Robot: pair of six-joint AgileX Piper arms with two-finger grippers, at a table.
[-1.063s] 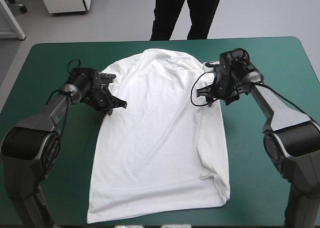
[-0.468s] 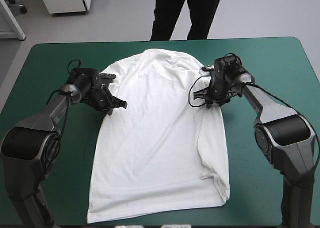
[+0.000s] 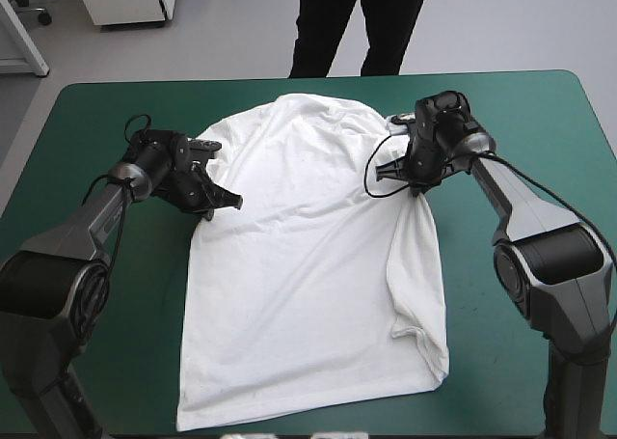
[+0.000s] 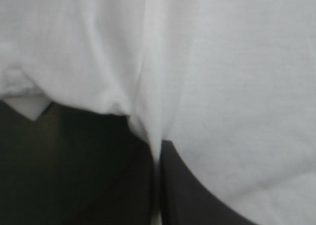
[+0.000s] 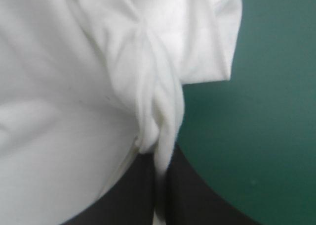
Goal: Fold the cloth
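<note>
Gripping T-shirt (image 3: 308, 265) sides — L fingers (image 4: 195, 207) & R fingers (image 5: 197, 205) clamped, teal-green cover (image 3: 525, 106) beneath

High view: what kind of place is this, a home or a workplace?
Probably a robot test bench, not a home: a table with a plain teal-green cover, and the left gripper and right gripper each shut on a white T-shirt spread on it.

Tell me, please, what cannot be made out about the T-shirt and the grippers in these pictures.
High view: the right gripper's fingertips, hidden by its own wrist and the bunched T-shirt.
High view: how the left gripper pinches the edge; its fingertips are too small.
Left wrist view: the T-shirt's outline, blurred and filling the view.
Right wrist view: the fingertips, wrapped in gathered cloth.
</note>
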